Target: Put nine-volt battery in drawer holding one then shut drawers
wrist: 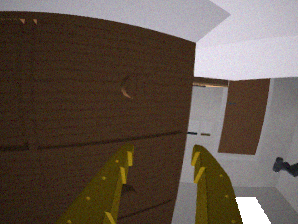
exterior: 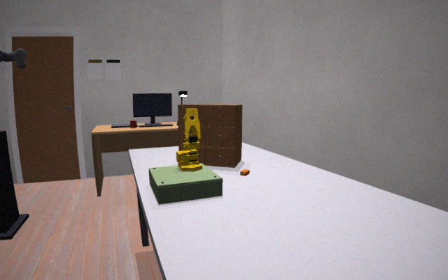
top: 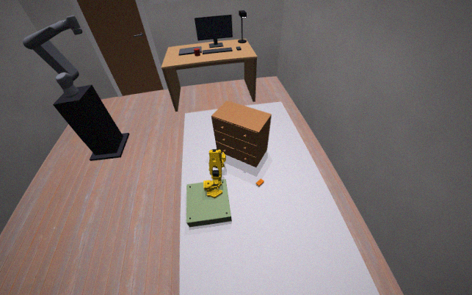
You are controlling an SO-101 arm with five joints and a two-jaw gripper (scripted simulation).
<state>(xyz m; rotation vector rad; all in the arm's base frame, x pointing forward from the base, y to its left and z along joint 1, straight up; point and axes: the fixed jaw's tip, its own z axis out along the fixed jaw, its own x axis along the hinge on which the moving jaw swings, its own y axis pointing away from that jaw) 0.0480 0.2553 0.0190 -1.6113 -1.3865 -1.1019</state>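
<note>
The brown chest of drawers [top: 241, 133] stands on the white table with all six drawers shut; it also shows in the exterior view [exterior: 215, 136]. The orange nine-volt battery [top: 260, 182] lies on the table in front of the chest, right of my arm, and shows in the exterior view [exterior: 244, 172]. My yellow gripper [top: 219, 153] is raised upright close to the chest's left front [exterior: 191, 113]. In the wrist view the two fingers stand a little apart with nothing between them, facing the drawer fronts [wrist: 93, 129] below a small knob [wrist: 125, 92].
My arm sits on a green base block [top: 208, 203] at the table's left edge. A grey robot arm on a black pedestal [top: 87, 121] stands on the floor to the left. A desk with a monitor [top: 212, 55] is behind the table.
</note>
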